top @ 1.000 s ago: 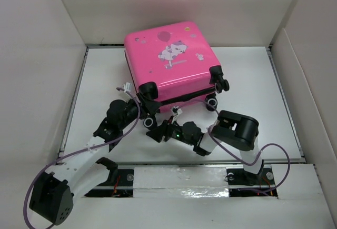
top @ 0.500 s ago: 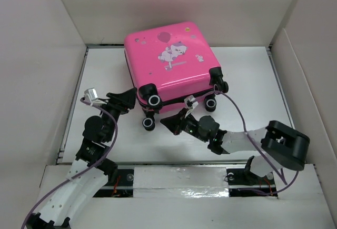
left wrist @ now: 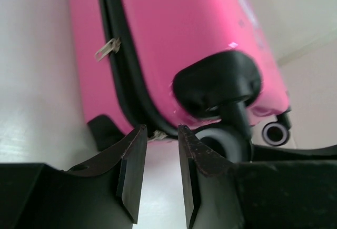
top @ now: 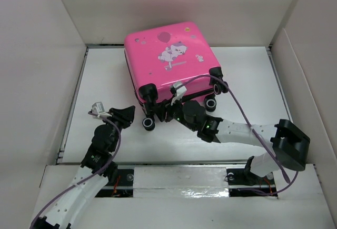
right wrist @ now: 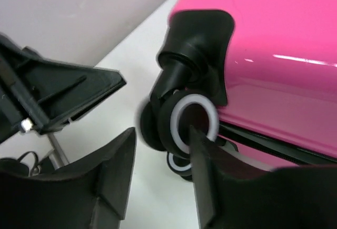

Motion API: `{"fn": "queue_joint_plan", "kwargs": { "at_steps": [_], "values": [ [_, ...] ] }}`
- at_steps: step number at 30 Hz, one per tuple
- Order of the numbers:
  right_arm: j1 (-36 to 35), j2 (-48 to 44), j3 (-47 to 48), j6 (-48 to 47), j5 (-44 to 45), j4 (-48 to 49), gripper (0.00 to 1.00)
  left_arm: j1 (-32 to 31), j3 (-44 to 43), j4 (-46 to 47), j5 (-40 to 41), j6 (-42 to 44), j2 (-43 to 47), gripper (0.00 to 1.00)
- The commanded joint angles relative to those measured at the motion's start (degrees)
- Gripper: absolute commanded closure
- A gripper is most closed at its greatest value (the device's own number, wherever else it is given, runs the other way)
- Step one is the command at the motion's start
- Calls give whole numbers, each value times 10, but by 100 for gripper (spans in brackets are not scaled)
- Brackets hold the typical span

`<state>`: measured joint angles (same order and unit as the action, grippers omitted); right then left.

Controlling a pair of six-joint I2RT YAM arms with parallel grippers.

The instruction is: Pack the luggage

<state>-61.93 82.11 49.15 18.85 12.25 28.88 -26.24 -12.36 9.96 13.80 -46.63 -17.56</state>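
Now R hand [right wrist: 160, 139] up at luggage [top: 168, 55] wheel [right wrist: 196, 114], ajar, empty; L hand [left wrist: 161, 139] back off it, narrowly ajar, empty.

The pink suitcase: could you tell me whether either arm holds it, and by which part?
Nothing is held: both pairs of jaws stand open, empty, by the suitcase wheels.

Suitcase [top: 171, 55] lies flat on the table [top: 102, 76], toward the back wall, wheels facing the arms. Left gripper [top: 128, 114] sits just left of the near-left wheel [top: 149, 123]. Right gripper [top: 164, 114] is just right of that wheel, against the suitcase's near edge.
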Motion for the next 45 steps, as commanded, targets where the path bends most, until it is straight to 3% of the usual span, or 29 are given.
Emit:
{"fn": "queue_joint_plan", "kwargs": {
  "at_steps": [1,10,14,21,28,45],
  "values": [
    [-4,32,45,-22,0,-43,54,-1,23,-2,-12,-8,17,74],
    [-4,68,65,-17,-36,-24,62,-1,71,37,-32,-14,-6,73],
    [8,75,60,-7,-52,-12,62,-1,81,124,-80,-12,-55,69],
    [24,107,52,16,-105,32,68,-1,60,235,-132,-11,-163,68],
    [30,99,34,25,-118,49,67,-1,38,275,-129,-16,-181,69],
    [30,-13,-12,9,-105,-7,32,-1,-2,248,-98,-7,-133,68]
  ]
}}
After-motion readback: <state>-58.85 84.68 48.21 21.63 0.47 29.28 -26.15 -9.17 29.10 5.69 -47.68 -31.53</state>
